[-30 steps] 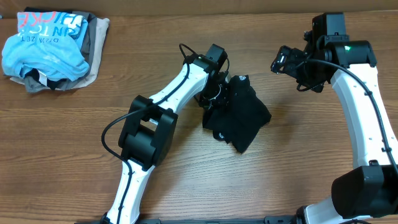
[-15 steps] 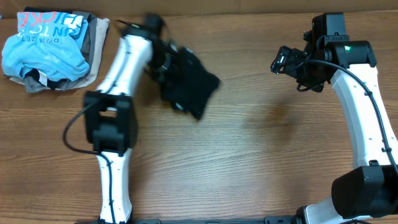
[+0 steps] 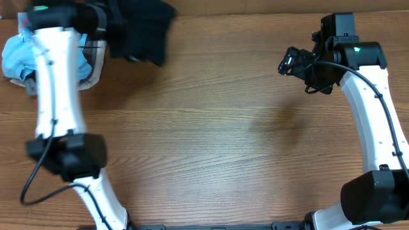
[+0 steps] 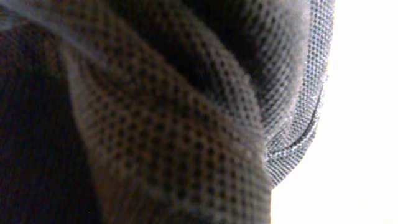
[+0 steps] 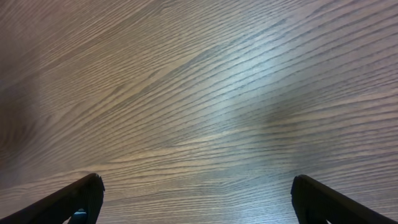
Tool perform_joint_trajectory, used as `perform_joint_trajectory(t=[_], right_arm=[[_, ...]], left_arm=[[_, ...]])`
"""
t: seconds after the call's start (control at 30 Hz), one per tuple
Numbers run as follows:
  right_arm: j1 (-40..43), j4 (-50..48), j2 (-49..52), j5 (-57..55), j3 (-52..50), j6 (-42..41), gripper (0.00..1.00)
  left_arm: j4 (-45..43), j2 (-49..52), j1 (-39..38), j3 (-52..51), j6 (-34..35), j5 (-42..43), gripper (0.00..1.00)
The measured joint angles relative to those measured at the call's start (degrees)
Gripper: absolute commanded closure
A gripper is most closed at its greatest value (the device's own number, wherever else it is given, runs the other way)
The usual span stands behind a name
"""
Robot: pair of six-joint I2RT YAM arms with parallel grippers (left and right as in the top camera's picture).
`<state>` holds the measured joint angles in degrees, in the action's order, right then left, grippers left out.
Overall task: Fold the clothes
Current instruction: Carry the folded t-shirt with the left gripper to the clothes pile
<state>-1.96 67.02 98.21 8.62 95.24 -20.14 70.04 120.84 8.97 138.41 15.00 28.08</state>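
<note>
At far left of the table (image 3: 211, 134), the black shirt (image 3: 142, 27) was bunched and blurred at the left gripper (image 3: 108, 25), which grasped it. Its weave filled the left wrist view and hid the fingers. Just left of it lay a light blue shirt (image 3: 14, 59) on a pile. At far right, the right gripper (image 5: 198, 202) hovered above the wood with its fingers spread apart.

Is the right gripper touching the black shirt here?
Apart. The overhead view shows the black shirt at the top left and the right gripper at the right, with a wide stretch of table between them.
</note>
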Motion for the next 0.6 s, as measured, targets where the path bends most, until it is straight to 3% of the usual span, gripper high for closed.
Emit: perform_joint_trajectory(t=[0.27, 0.6], right_arm=[[0.00, 0.04, 0.00, -0.02, 0.00, 0.07, 0.00], [0.00, 0.28, 0.00, 0.00, -0.02, 0.07, 0.00]], left_arm=[[0.00, -1.86, 16.28, 0.61, 0.02, 1.16, 0.96], [-3.80, -1.86, 27.21, 0.61, 0.04, 8.44, 0.96]])
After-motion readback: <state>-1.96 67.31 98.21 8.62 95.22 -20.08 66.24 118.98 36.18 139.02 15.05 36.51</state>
